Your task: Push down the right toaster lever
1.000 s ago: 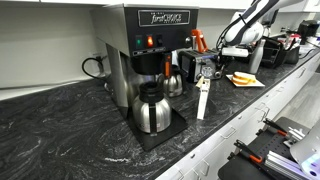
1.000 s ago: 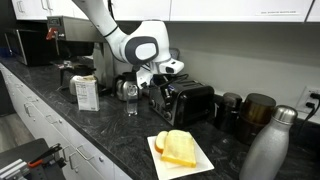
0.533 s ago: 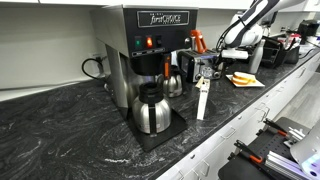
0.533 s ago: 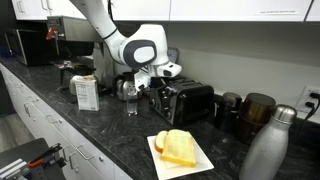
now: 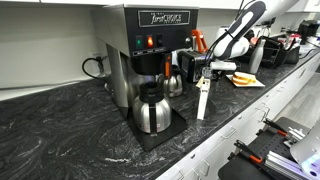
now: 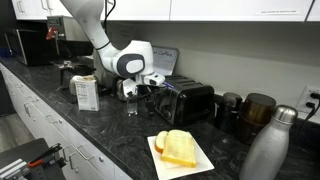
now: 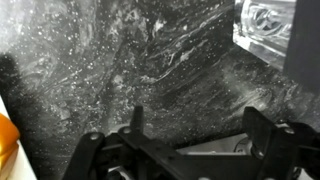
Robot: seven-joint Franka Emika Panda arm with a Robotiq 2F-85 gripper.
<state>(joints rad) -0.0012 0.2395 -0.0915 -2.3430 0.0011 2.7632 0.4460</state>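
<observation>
A coffee machine (image 5: pixel 150 45) stands over a steel carafe (image 5: pixel 151 110) on the dark counter (image 5: pixel 60 130), with bread (image 6: pixel 178 148) on a plate (image 6: pixel 204 162) near a steel bottle (image 6: pixel 268 150).

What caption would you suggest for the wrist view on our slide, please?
Open jaws over the dark marbled countertop, clear glass at upper right.

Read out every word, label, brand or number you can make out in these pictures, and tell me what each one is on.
"CHOICE": the end of the white logo on the top panel of the coffee machine; the script word before it is too blurred to read.
Print on the white carton: too small to read.
Marks on the pale sheet at the wall: too blurred to read.
Wrist view: no text.
</observation>
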